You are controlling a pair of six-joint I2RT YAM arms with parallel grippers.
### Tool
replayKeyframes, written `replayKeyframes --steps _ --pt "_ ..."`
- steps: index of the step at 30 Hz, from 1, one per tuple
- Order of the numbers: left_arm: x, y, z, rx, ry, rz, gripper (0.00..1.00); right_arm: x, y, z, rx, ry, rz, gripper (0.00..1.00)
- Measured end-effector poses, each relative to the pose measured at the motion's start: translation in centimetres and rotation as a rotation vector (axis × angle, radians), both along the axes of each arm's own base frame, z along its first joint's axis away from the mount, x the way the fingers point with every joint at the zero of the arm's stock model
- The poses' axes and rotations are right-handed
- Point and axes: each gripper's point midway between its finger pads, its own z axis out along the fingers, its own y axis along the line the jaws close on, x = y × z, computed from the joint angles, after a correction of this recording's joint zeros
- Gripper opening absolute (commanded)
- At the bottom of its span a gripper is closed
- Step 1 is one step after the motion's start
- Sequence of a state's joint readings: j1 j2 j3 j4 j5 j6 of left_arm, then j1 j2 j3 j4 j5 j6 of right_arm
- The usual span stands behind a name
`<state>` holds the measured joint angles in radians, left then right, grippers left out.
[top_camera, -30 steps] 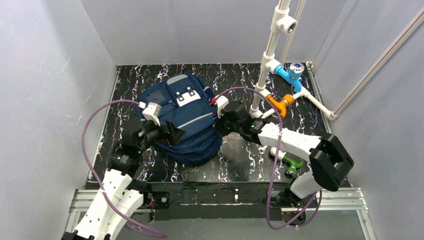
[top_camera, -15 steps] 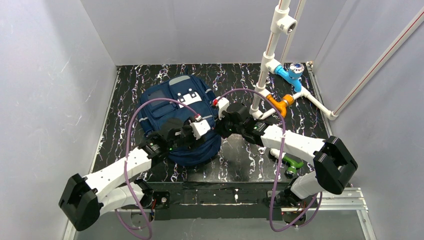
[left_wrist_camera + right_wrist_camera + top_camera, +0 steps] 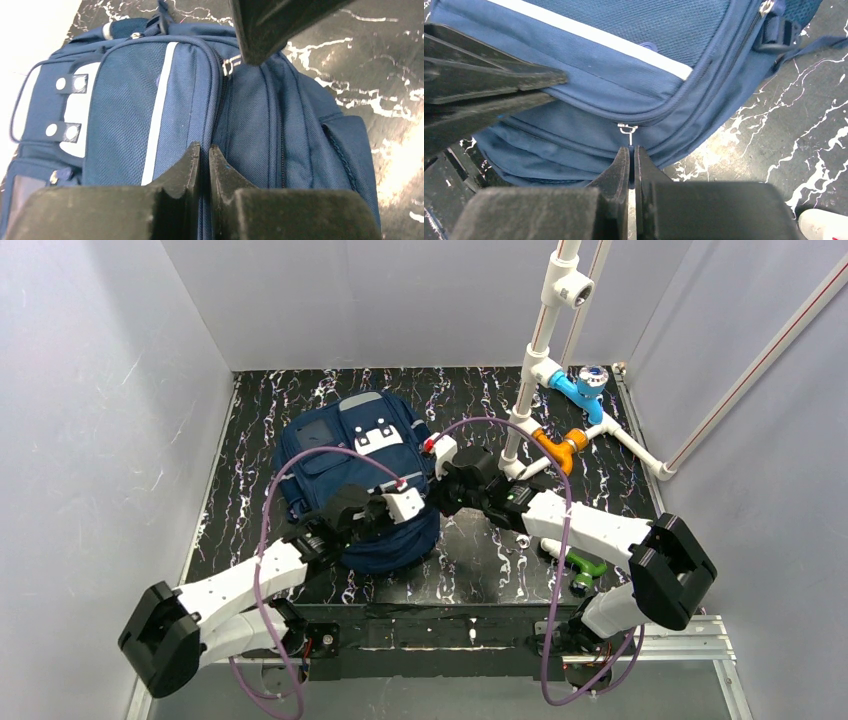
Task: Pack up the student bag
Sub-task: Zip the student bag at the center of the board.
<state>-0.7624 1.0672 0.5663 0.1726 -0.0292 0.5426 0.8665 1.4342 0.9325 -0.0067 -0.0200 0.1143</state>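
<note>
The student bag (image 3: pixel 340 450) lies flat on the counter (image 3: pixel 610 480), front pockets up. It sits directly under and ahead of my left pincer (image 3: pixel 205 151) and just ahead of my right pincer (image 3: pixel 630 151).

My right pincer is pressed together. The thin tab of the zipper pull (image 3: pixel 627 130) runs down into its tips, so I judge I am pinching that tab, ready to draw the zipper along its track. My left pincer is pressed together too, its tips on the seam between the front pocket and the main compartment. I cannot tell whether any cloth is caught between them. I take it that this pincer is there to pin the soft fabric so the bag does not slide or bunch when the zipper is pulled.

My left arm is folded sharply at the elbow, out on its own side, the forearm angled across to the bag's near end and the wrist about level. My right arm is folded sharply at the elbow, out on its own side. Its forearm runs back across the counter, so the two pincers sit close together, almost tip to tip.
</note>
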Motion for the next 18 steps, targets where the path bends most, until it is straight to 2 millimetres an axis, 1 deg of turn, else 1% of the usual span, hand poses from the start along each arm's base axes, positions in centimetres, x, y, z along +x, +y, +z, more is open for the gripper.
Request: replayKeyframes --steps 6,10,14,17,18 --pt "-2.0 2.5 0.7 0.012 -0.071 -0.007 0.00 0.2 -0.1 0.1 -0.031 -0.051 0.011 0.01" --pt "-2.5 3.2 1.1 0.019 -0.092 -0.016 0.00 0.6 0.0 0.4 -0.038 -0.075 0.020 0.01" --pt "-3.0 3.7 1.4 0.017 -0.115 -0.019 0.00 2.2 0.4 0.3 -0.041 -0.083 0.010 0.01" --pt "-3.1 4.0 1.3 0.022 -0.117 -0.018 0.00 4.0 1.1 -0.4 -0.049 -0.067 0.000 0.01" --pt "-3.0 4.1 1.2 0.025 -0.120 -0.011 0.00 4.2 1.4 -0.9 -0.057 -0.051 0.006 0.01"
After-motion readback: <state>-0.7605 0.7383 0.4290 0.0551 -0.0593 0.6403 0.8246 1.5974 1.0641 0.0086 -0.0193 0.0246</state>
